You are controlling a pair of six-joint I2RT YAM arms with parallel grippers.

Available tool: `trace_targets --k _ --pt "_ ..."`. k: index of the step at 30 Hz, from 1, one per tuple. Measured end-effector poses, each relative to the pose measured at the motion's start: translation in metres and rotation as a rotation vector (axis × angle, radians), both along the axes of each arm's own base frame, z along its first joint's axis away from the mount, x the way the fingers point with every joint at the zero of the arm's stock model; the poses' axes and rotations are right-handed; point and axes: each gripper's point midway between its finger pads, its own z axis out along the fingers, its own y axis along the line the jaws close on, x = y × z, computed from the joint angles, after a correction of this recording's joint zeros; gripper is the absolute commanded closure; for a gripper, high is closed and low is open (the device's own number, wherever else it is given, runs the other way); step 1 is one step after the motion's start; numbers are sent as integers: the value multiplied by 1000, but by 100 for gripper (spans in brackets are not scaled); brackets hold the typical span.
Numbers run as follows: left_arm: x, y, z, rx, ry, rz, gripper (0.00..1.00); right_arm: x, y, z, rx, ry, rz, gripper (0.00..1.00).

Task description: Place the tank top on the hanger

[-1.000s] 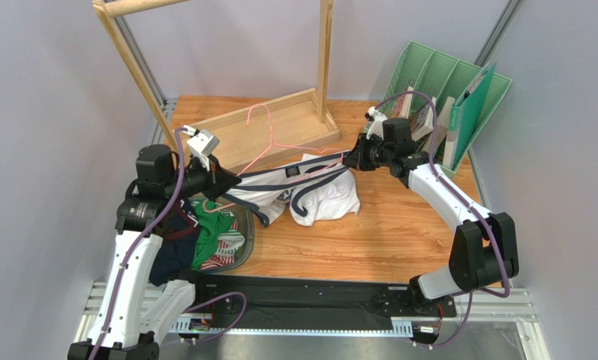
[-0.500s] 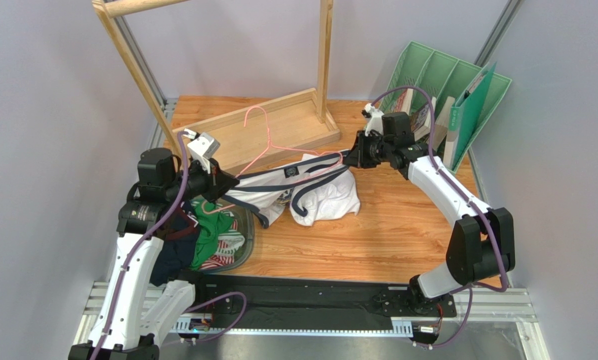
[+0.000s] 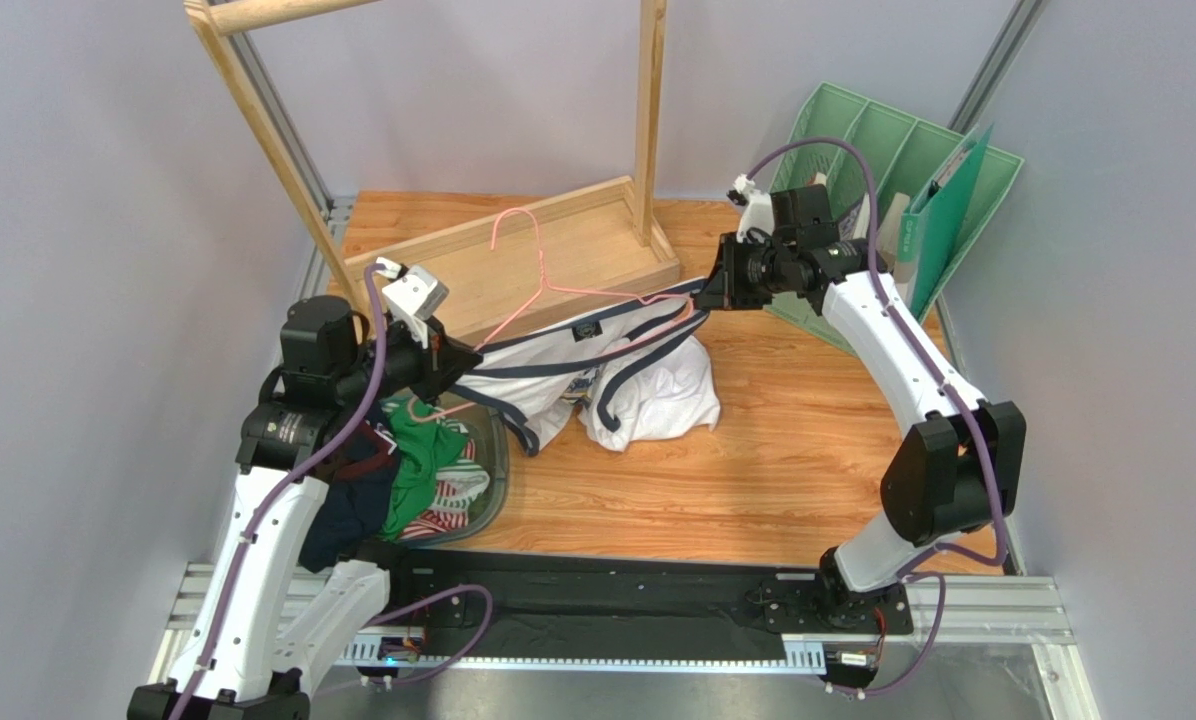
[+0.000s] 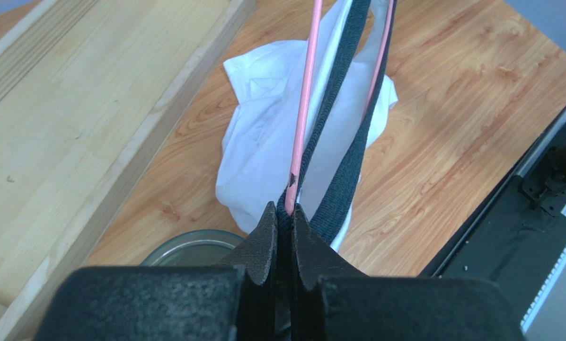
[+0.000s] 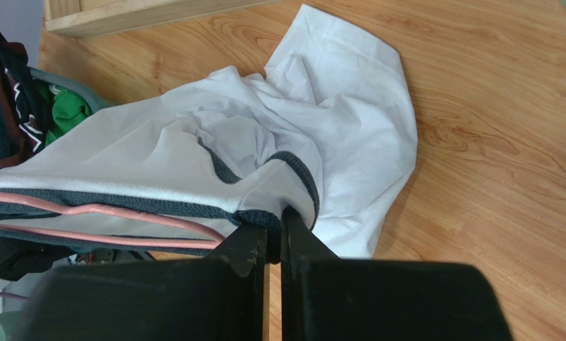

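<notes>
The tank top [image 3: 657, 393] is stretched in the air between my two grippers, and its white body droops onto the table. The pink hanger [image 3: 556, 288] runs along inside its navy-trimmed upper edge, with the hook sticking out toward the wooden rack. My left gripper [image 3: 448, 360] is shut on the navy trim at the left end, with the hanger wire [image 4: 306, 92] coming out right at its tips [image 4: 284, 210]. My right gripper [image 3: 705, 296] is shut on the navy trim at the right end [image 5: 274, 229], just past the hanger's bend [image 5: 122, 213].
The wooden rack's base tray [image 3: 559, 240] and uprights stand behind the hanger. A grey bowl [image 3: 495, 468] under my left arm holds a green garment [image 3: 421, 468] and a dark navy one [image 3: 341, 510]. A green file organizer [image 3: 920, 173] leans at the back right.
My right gripper has lifted, and my left gripper has stayed about where it was. The tank top's upper edge is now stretched tighter along the hanger.
</notes>
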Motion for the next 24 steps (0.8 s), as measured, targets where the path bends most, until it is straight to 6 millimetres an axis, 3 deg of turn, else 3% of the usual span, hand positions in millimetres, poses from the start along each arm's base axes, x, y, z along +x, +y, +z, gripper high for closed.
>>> trace_targets --k 14,24 --pt "9 11 -2 66 -57 70 100 -31 -5 -10 -35 171 34 100" --pt "9 1 -4 138 -129 49 100 -27 -11 22 -31 139 13 100"
